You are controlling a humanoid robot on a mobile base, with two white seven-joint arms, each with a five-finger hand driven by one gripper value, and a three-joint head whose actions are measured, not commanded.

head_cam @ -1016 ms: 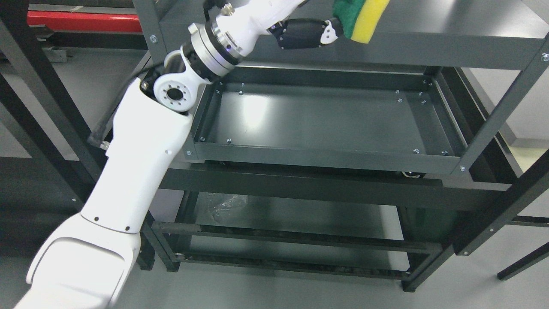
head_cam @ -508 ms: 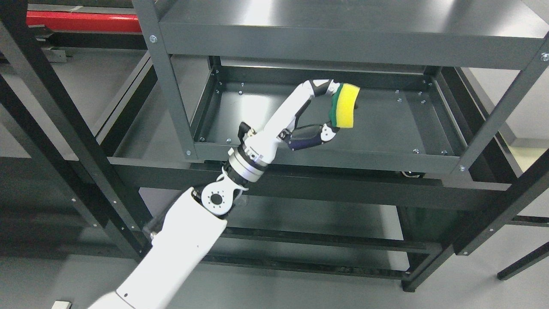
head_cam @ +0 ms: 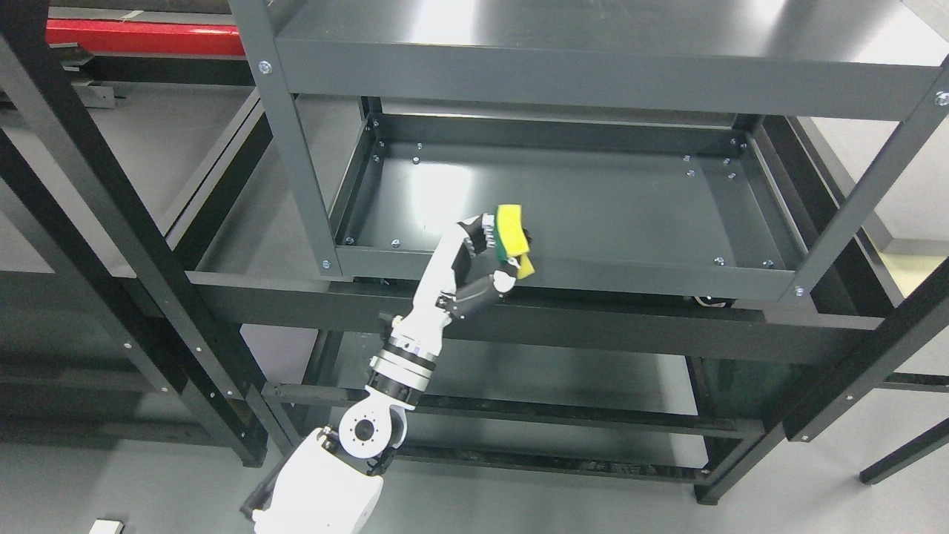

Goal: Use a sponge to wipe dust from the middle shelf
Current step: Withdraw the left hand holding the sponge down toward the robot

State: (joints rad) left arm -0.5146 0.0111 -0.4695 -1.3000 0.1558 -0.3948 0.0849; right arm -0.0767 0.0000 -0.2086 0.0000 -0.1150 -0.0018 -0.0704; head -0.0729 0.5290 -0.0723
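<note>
While gripped on a yellow-green foam sponge [head_cam: 510, 239], the left hand [head_cam: 482, 263] hangs at the front lip | beyond it: glossy dark metal middle shelf [head_cam: 578, 208], rectangular tray, bolted corners.

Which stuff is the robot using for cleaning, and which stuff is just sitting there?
For the job:
- yellow and green sponge
- left hand, gripping it
- dark grey metal middle shelf

Just there:
- red bar behind the rack
- crumpled clear plastic on the lower shelf
</note>
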